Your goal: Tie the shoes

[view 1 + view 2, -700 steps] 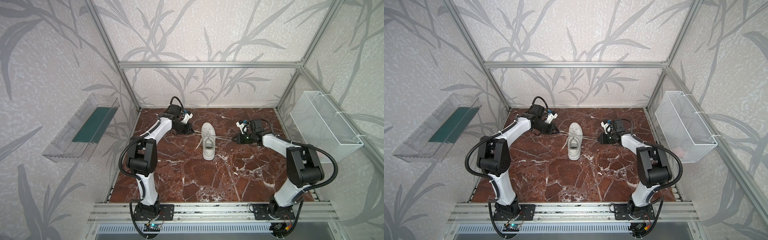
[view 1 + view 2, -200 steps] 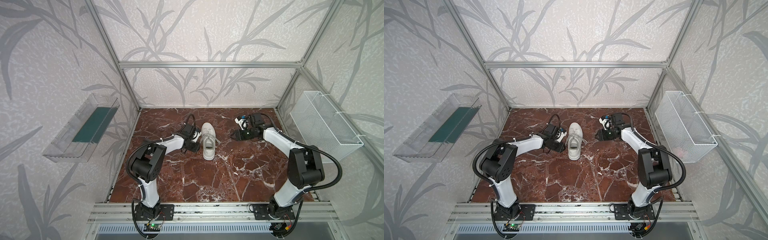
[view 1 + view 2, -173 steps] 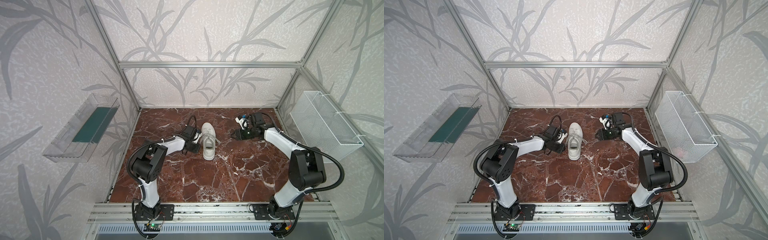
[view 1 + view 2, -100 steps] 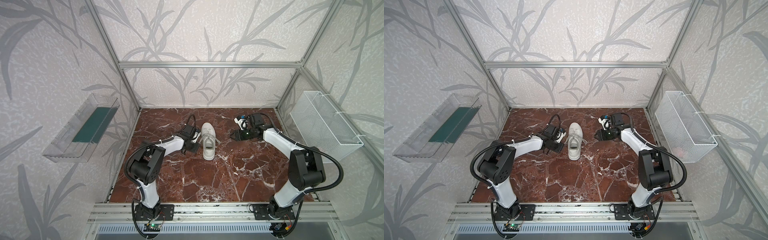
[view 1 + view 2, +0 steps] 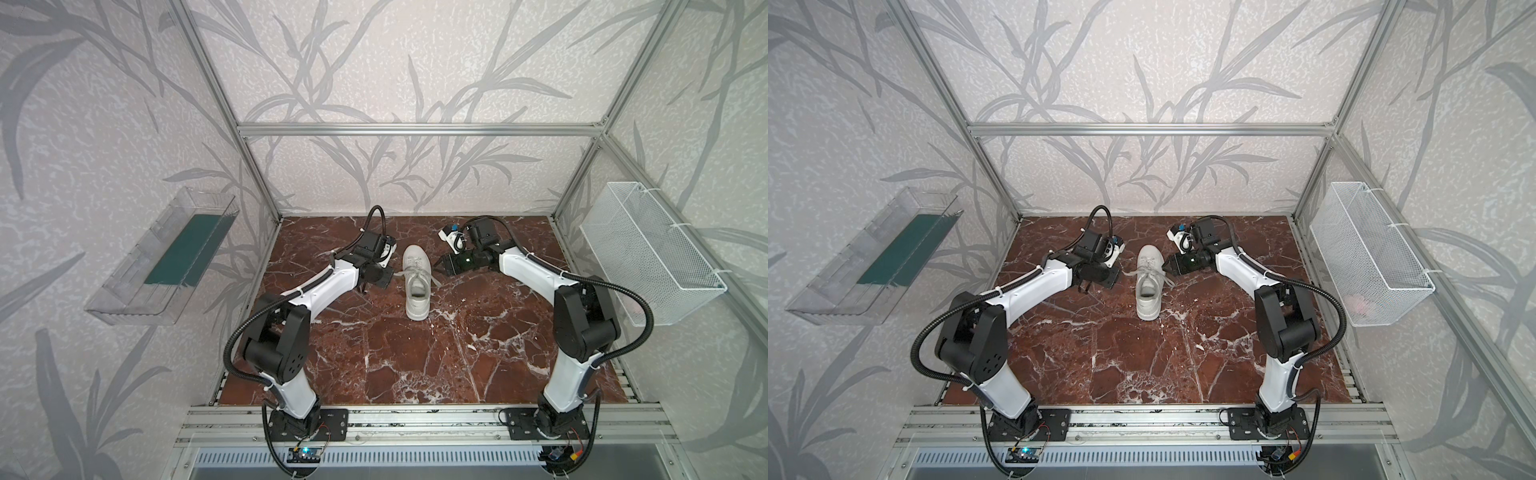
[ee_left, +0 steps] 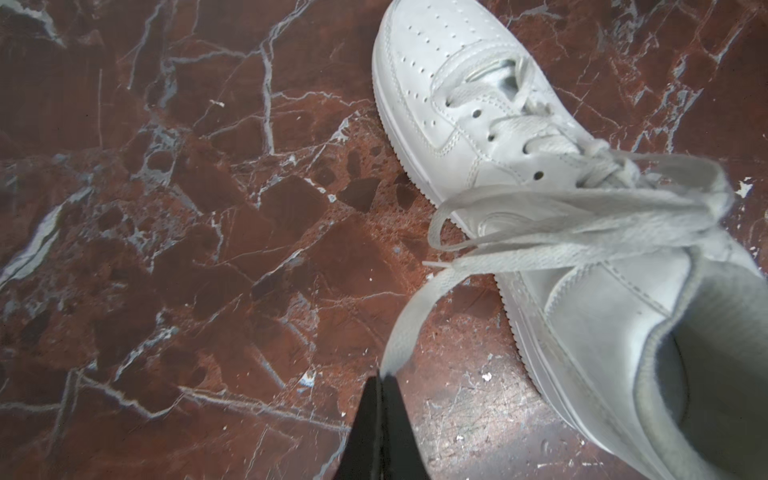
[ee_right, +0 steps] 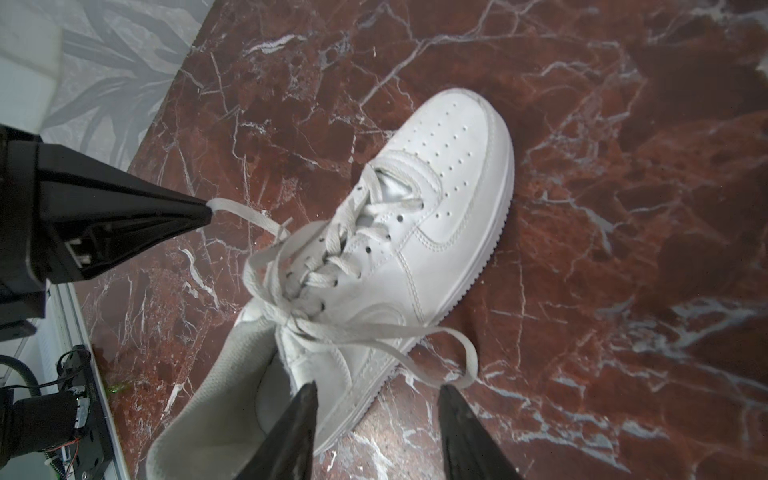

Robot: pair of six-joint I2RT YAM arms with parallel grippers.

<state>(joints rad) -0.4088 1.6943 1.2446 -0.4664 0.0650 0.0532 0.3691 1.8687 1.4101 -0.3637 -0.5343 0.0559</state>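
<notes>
Currently noting L gripper (image 6: pixel 380 380) clamped on lace strand (image 6: pixel 413 316), R gripper (image 7: pixel 376 411) agape (empty); free loop (image 7: pixel 473 365) just ahead of R tips.

1. Left arm (image 5: pixel 332 284) and right arm (image 5: pixel 532 268): white shells, chunky black joint housings.
2. Black ribbed hose (image 5: pixel 227 353) on each, pinned with white zip ties.
3. Black base plates (image 5: pixel 332 423), tiny wired boards below.
4. Right gripper (image 7: pixel 378 386): matte black wedge fingers, pointy tips.
5. Small white wrist camera pod (image 5: pixel 451 239), blue dot on it.
</notes>
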